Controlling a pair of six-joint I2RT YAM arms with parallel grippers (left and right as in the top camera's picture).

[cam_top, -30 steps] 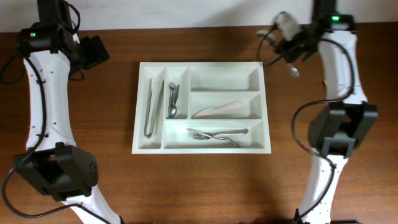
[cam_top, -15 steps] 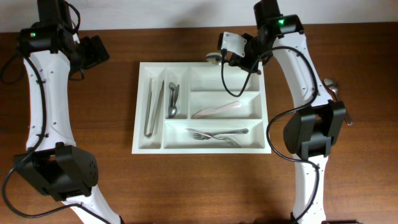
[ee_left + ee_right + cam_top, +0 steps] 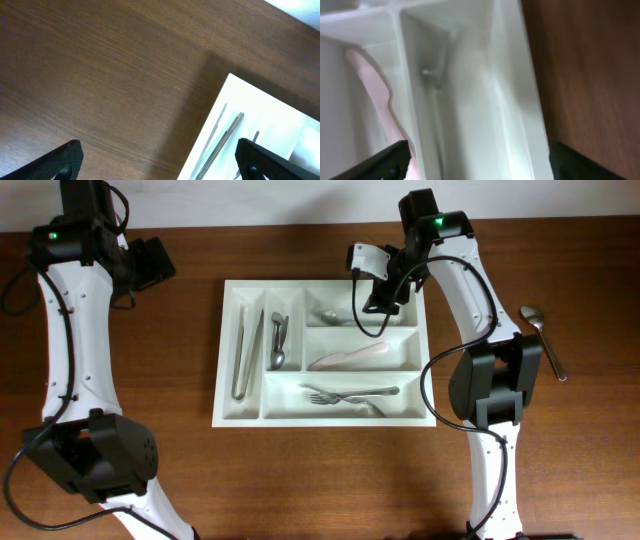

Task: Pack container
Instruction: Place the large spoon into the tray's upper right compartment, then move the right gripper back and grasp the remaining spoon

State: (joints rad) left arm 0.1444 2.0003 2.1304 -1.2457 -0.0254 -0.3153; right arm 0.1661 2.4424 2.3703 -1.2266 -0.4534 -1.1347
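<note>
**Container nearly packed, one spoon outstanding**

Container [image 3: 405, 350] sits mid-table between the arms. Tongs [image 3: 245, 350] and small spoons [image 3: 277, 340] are in the narrow slots. Top-slot spoon [image 3: 328, 316], pink utensil [image 3: 350, 357] and forks [image 3: 345, 394] are in the wide ones. Right gripper [image 3: 375, 295] hovers over the top wide slot, fingers spread, empty. Left gripper [image 3: 158, 265] is off to the tray's left, also spread. Loose spoon [image 3: 538, 335] on the table [image 3: 150, 430] looks like the last thing to pack.

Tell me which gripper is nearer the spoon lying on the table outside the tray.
Right. The right gripper hangs over the tray at the end nearest the spoon; the left gripper is off its opposite side.
</note>
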